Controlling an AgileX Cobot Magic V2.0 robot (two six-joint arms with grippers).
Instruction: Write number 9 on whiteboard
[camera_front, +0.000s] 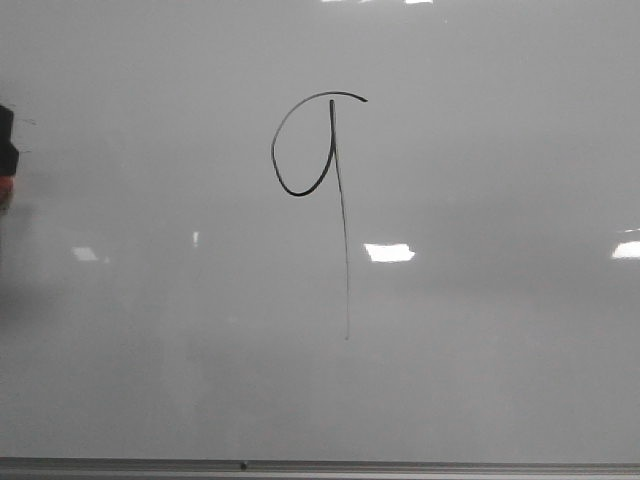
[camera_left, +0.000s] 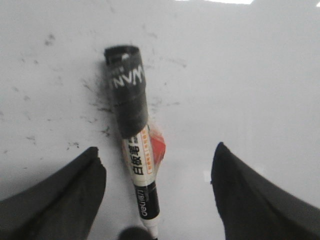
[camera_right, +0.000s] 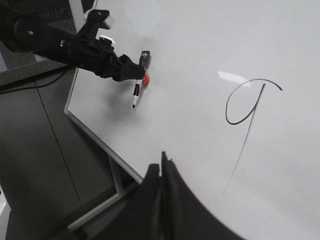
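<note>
**A 9 on the board, marker lying under the left gripper**

The 9 (camera_front: 318, 160) stands near the middle of the whiteboard (camera_front: 500, 350) in the front view: a black oval loop with a small flick at the top right and a long thin tail running straight down, fading toward its lower end. Bright rectangular reflections sit on the glossy surface to either side of the tail, and a thin grey metal edge runs along the board's bottom.

The left gripper (camera_left: 157, 200) hovers with its fingers (camera_left: 65, 195) spread wide apart, closed on nothing. Between them a marker (camera_left: 137, 155) lies against the board (black cap on, white barrel with printed characters, a red patch beside it). Dark smudges speckle the board around the cap.

From the right wrist, the left arm (camera_right: 75, 45) reaches to the board's left part, well apart from the 9 (camera_right: 247, 107), with the marker (camera_right: 138, 87) at its tip. The right gripper (camera_right: 163, 172) has its fingers pressed together, empty.
</note>
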